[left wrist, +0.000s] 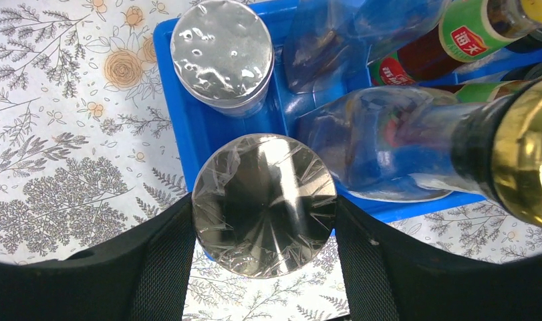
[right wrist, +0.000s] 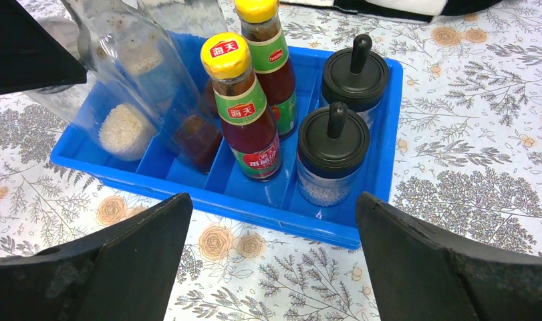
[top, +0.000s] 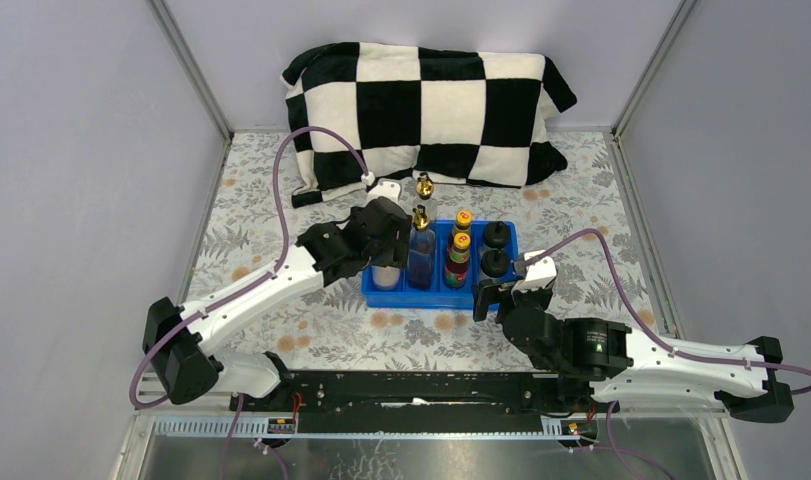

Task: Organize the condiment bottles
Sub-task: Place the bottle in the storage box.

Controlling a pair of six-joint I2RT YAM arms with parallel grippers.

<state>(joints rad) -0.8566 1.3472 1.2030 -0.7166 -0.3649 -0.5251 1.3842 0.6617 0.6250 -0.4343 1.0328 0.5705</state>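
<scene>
Clasping 1 grey-lidded jar point(left wrist: 264, 204), left hand point(left wrist: 262, 224) hangs over blue tray point(left wrist: 188, 134).

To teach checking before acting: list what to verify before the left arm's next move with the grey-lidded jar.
1. Left gripper flanks the held jar on both sides: ok.
2. The held jar seated in the blue tray: cannot tell.
3. Second jar stands apart from it: ok.
4. Gold-topped bottle clear of the left gripper: not ok, looks very close.
5. Right gripper open, empty: ok.
</scene>
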